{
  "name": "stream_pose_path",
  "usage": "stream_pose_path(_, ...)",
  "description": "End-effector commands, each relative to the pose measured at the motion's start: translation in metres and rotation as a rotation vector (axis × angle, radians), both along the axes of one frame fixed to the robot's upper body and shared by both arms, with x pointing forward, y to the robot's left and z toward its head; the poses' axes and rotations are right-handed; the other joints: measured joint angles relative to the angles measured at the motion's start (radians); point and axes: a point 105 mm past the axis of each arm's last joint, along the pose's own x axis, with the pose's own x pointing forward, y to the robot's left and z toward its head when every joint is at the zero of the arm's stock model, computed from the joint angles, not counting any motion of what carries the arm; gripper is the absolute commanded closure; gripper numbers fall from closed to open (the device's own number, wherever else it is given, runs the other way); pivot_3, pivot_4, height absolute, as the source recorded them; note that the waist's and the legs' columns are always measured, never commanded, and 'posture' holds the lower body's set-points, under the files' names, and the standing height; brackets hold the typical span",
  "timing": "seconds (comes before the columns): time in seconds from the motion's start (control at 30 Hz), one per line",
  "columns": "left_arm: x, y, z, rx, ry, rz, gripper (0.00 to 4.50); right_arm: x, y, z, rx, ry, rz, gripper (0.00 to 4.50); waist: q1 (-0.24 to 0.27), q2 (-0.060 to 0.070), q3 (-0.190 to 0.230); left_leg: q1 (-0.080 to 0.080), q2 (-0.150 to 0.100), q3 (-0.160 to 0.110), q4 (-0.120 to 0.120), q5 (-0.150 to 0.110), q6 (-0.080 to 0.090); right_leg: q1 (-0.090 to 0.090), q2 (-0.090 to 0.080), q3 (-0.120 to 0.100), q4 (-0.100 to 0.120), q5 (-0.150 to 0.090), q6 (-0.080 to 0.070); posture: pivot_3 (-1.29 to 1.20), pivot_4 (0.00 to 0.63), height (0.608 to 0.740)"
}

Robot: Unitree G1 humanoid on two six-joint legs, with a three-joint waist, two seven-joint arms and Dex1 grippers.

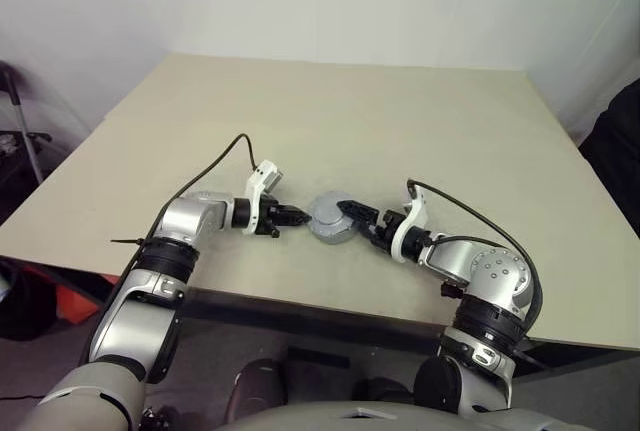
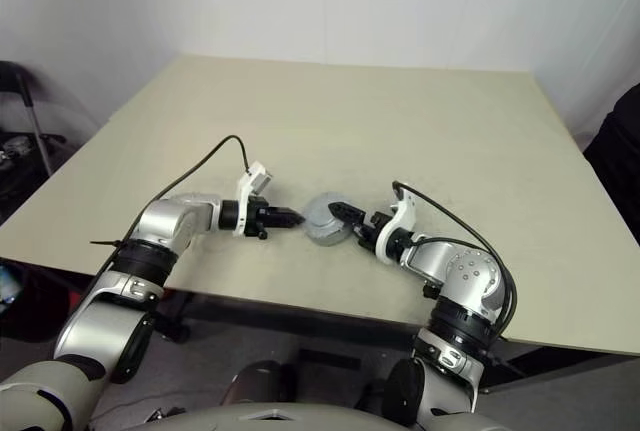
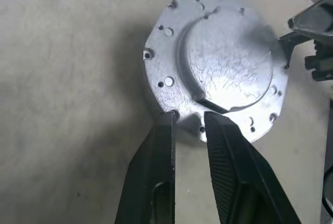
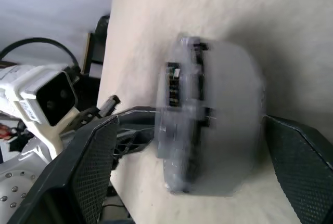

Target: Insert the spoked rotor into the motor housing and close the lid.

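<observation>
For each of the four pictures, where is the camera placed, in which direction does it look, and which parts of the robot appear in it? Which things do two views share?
Left eye view: on the head, looking forward and down over the table; both arms, left gripper and right gripper flank the lid.
Right eye view: beside it, same scene.
Left wrist view: along the nearly shut left fingers onto the lid's silver face.
Right wrist view: along the wide-open right fingers at the lid's edge, left gripper behind.
Shared: lid and table in all views.
</observation>
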Motion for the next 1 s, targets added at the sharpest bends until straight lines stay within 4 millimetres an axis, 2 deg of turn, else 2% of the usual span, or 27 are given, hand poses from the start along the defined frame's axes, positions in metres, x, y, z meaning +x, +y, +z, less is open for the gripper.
stream_pose_path(0.03, 0.000, 0.001, -0.005, 0.038, 0.004, 0.003, 3.56, 0.007, 0.015, 0.010, 0.032, -0.047, 0.040, 0.03, 0.000, 0.000, 0.000, 0.000, 0.000, 0.000, 0.000, 0.000, 0.000, -0.001, 0.000, 0.000, 0.001, 0.000, 0.000, 0.00, 0.000, 0.740)
stream_pose_path(0.1, 0.000, 0.002, -0.005, 0.039, 0.003, 0.005, 3.56, 0.008, 0.018, 0.011, 0.039, -0.051, 0.049, 0.03, 0.000, 0.000, 0.000, 0.000, 0.000, 0.000, 0.000, 0.001, -0.001, -0.001, 0.000, 0.000, 0.002, 0.000, 0.000, 0.00, 0.000, 0.740)
stream_pose_path(0.2, 0.001, 0.006, -0.005, 0.045, -0.002, 0.020, 3.56, 0.009, 0.023, 0.014, 0.062, -0.059, 0.058, 0.60, 0.000, 0.000, 0.000, 0.000, 0.000, 0.000, 0.000, 0.002, -0.003, -0.003, 0.000, 0.000, 0.005, -0.001, -0.002, 0.00, 0.000, 0.740)
stream_pose_path(0.37, 0.004, 0.008, -0.005, 0.048, -0.008, 0.035, 3.56, 0.013, 0.020, 0.012, 0.036, -0.051, 0.051, 2.27, 0.000, 0.000, 0.000, -0.001, 0.001, 0.000, 0.000, 0.003, -0.004, -0.004, 0.000, 0.000, 0.007, -0.001, -0.002, 0.00, 0.000, 0.740)
stream_pose_path(0.4, 0.004, 0.008, -0.005, 0.048, -0.009, 0.037, 3.56, 0.014, 0.019, 0.012, 0.031, -0.050, 0.049, 2.40, 0.000, 0.000, 0.000, -0.001, 0.001, 0.000, 0.000, 0.003, -0.004, -0.004, 0.000, 0.000, 0.007, -0.001, -0.002, 0.00, 0.000, 0.740)
stream_pose_path(0.57, 0.006, 0.009, -0.004, 0.044, -0.020, 0.050, 3.56, 0.016, 0.015, 0.012, 0.029, -0.050, 0.039, 2.39, 0.000, 0.000, 0.000, -0.001, 0.001, 0.000, 0.000, 0.003, -0.005, -0.004, 0.000, 0.000, 0.007, -0.001, -0.002, 0.00, 0.000, 0.740)
stream_pose_path(0.7, 0.012, 0.012, 0.010, -0.050, -0.028, 0.094, 3.56, 0.024, 0.011, 0.018, 0.096, -0.045, -0.006, 2.39, -0.001, 0.000, 0.000, -0.001, 0.001, 0.000, 0.000, 0.003, -0.005, -0.004, 0.000, 0.000, 0.007, -0.001, -0.002, 0.00, 0.000, 0.740)
stream_pose_path(0.83, 0.026, 0.023, 0.040, -0.267, 0.009, 0.209, 3.56, 0.040, 0.004, 0.041, 0.226, -0.080, -0.078, 2.39, -0.001, 0.000, 0.003, -0.004, 0.001, 0.000, 0.000, 0.004, -0.006, -0.007, 0.000, 0.000, 0.008, -0.001, -0.003, 0.00, 0.000, 0.740)
stream_pose_path(1.0, 0.030, 0.040, 0.057, -0.449, 0.059, 0.314, 3.56, 0.056, 0.006, 0.070, 0.315, -0.127, -0.110, 2.39, -0.002, 0.000, 0.003, -0.014, 0.001, 0.000, 0.001, 0.004, -0.005, -0.019, 0.000, 0.000, 0.010, 0.001, -0.003, 0.00, 0.000, 0.740)
